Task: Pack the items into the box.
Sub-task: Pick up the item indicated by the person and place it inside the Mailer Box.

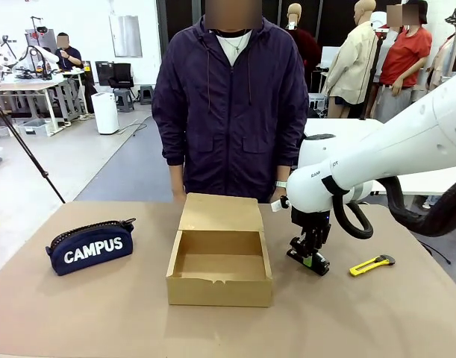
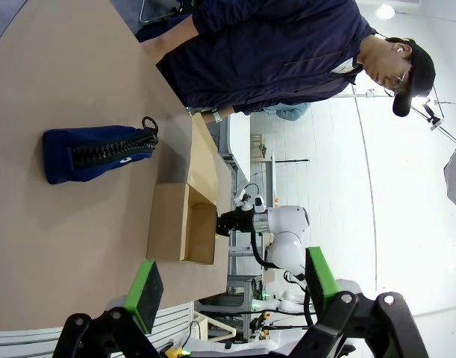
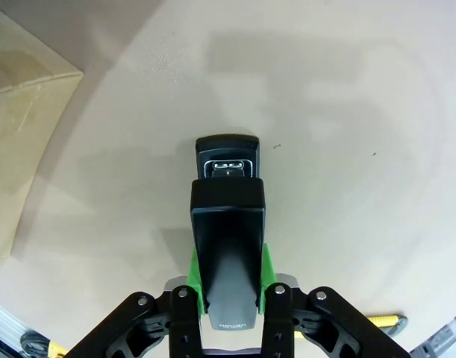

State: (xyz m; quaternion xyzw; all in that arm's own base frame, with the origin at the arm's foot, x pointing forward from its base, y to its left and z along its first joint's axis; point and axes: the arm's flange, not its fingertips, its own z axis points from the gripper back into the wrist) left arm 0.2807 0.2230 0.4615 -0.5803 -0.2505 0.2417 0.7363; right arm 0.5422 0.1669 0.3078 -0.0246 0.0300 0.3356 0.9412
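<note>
Front view: right hand (image 1: 310, 259) is closed on the black stapler (image 1: 305, 254), pointing straight down with the fingertips at the desk (image 1: 101, 313) surface; cannot tell whether the stapler touches the desk. The right arm (image 1: 377, 153) reaches in from the right edge, bent downward at the wrist. The open box (image 1: 220, 287) stands just beside the hand on its left, flap lid upright at the far side. The utility knife (image 1: 372, 264) lies near the hand on its right. The CAMPUS pouch (image 1: 91, 247) sits well apart, beyond the box. A person (image 1: 231, 104) stands across the desk behind the box. Left wrist view: left hand (image 2: 231, 289) is fully open and holds nothing, its green pads (image 2: 144, 292) wide apart above the desk. The pouch (image 2: 93, 153) lies ahead of it and the box (image 2: 175, 231) farther off, between the fingers' lines. Right wrist view: right hand (image 3: 230, 270) clamps the stapler (image 3: 228, 216) by its sides with the green pads (image 3: 195, 280) pressed against it, and the stapler's front end extends past the fingertips. A box corner (image 3: 19, 82) shows at upper left, and the knife's tip (image 3: 384, 321) at lower right.
</note>
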